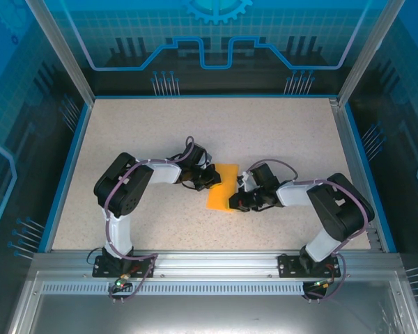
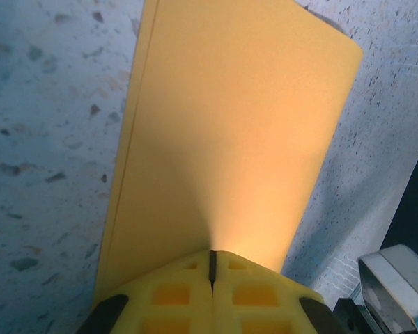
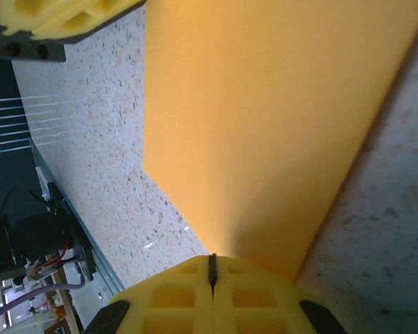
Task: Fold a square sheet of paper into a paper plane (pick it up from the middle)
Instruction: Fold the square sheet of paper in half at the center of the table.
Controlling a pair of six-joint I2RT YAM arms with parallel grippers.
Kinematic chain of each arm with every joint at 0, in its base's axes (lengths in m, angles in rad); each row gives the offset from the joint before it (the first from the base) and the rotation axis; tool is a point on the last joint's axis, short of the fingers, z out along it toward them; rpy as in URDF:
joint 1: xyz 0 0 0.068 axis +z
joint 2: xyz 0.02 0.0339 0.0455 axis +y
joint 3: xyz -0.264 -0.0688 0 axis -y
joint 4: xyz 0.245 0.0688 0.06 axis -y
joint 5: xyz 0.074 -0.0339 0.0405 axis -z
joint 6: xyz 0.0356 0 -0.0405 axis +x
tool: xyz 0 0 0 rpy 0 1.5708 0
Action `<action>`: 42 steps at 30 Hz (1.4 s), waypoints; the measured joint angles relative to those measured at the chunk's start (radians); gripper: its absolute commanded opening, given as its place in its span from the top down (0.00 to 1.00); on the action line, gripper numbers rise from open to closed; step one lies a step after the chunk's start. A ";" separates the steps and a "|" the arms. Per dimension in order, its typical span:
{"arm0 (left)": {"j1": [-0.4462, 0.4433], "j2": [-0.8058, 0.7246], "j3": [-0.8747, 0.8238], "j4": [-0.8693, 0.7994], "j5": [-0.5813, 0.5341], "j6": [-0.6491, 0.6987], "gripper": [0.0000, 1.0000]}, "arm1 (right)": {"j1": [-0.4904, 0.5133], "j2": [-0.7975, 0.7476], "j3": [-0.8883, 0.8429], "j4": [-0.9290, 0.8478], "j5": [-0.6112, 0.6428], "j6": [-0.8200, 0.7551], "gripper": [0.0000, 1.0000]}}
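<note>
The thin bright orange paper sheet [image 2: 230,125] looks smooth and matt; the beige speckled worktop [image 1: 160,132], stone-like and dull; the left claw's yellow gridded fingers [image 2: 195,282], matt plastic.

**One overhead view and two wrist close-ups, all meeting on the orange sheet [image 1: 223,186].**

Your top camera sits high above and behind the arm bases [image 1: 122,263], looking down and forward over the whole table [image 1: 160,125], with the near edge at the bottom. Your left wrist camera rides just behind the left gripper [image 2: 212,261] and looks along its yellow fingers [image 2: 174,292], very close to the sheet, with speckled table on both sides. Your right wrist camera does the same behind the right gripper [image 3: 212,263], facing the opposite way, so the left gripper's pads [image 3: 56,17] show in its upper left corner. All three views share the sheet and the table around it.
</note>
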 measured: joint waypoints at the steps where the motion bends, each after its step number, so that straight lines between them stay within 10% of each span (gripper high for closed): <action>1: 0.000 0.000 0.000 0.000 0.000 0.000 0.98 | 0.006 0.000 0.000 -0.005 0.003 0.000 0.97; 19: 0.000 -0.003 0.000 -0.008 0.000 0.007 0.98 | -0.109 -0.074 0.095 -0.123 0.030 -0.050 0.97; 24: 0.000 -0.003 0.000 -0.009 0.000 0.007 0.97 | -0.242 0.044 0.301 -0.111 -0.001 -0.068 0.97; 42: 0.000 -0.003 0.000 -0.009 0.000 0.007 0.97 | -0.243 0.338 0.422 -0.113 -0.046 -0.084 0.96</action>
